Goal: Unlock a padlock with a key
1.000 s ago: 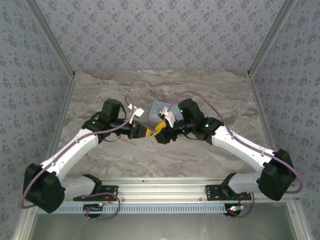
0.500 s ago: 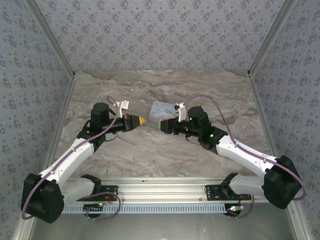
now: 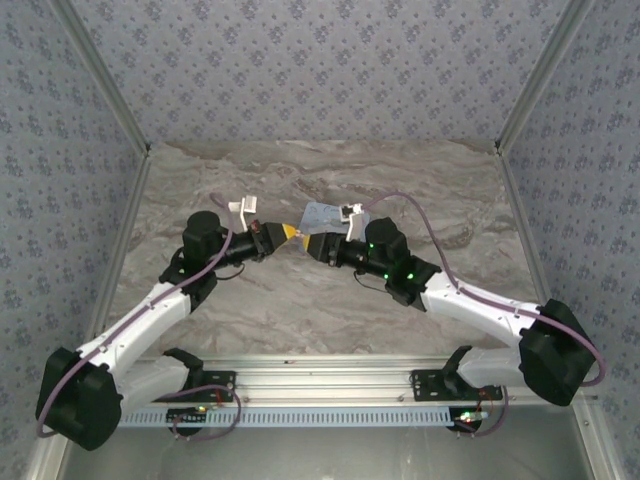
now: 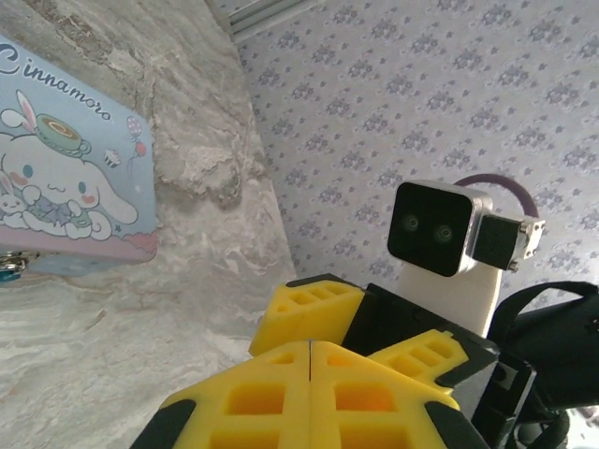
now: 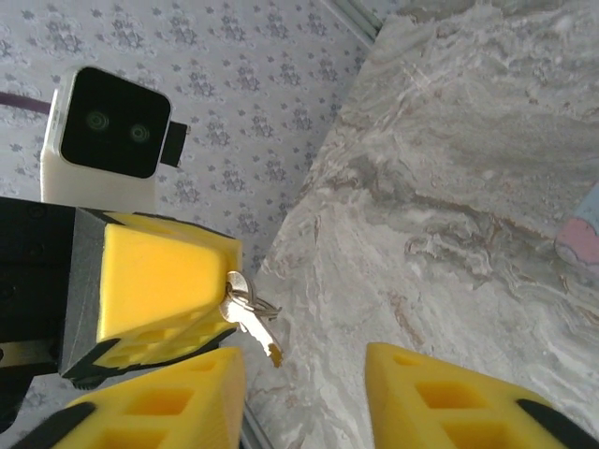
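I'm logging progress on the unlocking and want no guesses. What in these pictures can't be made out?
Padlock: left wrist view, cut off by the left edge; locked or open, cannot tell.
Key: right wrist view, its ring end hidden between the left hand's pads; top view, too small.
Tin: right wrist view, cut off by the right edge.

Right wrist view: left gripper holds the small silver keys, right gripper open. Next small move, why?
Probably bring the open right gripper onto the keys at the left gripper's tips and grasp them: the left gripper is shut on the small silver keys, and the open right one faces them.
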Robot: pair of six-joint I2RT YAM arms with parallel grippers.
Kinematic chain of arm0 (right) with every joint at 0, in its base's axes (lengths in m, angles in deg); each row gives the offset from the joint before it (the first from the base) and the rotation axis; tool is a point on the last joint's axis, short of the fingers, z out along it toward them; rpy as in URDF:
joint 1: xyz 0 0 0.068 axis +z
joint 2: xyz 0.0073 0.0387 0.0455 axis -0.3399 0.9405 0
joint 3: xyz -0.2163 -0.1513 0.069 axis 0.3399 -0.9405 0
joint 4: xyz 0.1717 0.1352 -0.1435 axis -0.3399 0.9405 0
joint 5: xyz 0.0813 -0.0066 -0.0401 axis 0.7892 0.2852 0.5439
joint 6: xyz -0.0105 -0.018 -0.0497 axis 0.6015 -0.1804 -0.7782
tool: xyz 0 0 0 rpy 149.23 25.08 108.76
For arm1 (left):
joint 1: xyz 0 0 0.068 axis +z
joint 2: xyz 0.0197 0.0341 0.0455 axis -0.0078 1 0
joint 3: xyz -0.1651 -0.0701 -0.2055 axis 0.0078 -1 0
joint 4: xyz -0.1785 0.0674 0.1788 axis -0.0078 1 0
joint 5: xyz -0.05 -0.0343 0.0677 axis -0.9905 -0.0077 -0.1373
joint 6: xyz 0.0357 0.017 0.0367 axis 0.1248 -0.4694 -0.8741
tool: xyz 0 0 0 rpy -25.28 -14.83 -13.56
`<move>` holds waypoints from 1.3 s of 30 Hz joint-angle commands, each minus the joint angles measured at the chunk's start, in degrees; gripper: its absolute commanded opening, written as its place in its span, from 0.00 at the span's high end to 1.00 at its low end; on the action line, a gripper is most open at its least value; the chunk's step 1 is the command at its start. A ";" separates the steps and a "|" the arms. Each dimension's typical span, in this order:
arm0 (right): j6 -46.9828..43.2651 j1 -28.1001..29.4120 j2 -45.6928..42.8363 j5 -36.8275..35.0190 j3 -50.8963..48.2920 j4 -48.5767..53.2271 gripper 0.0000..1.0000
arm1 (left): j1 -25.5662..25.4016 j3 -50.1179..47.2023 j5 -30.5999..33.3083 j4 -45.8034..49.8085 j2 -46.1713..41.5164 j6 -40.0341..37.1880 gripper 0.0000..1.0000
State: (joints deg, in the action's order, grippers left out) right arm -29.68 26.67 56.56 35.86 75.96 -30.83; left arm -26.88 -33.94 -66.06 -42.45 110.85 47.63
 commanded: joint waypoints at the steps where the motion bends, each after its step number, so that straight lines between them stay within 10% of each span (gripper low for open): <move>1: 2.01 -0.05 -0.50 -1.75 0.19 -4.30 0.67 | -0.51 -0.13 0.58 -4.32 0.27 2.86 1.00; 39: 4.53 0.21 0.52 0.31 -1.48 -9.85 0.74 | -1.67 -3.73 2.48 -9.15 -2.33 8.10 1.00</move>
State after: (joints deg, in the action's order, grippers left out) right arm -25.64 26.56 56.56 35.71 74.36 -38.02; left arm -28.32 -38.20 -64.35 -50.02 110.20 55.26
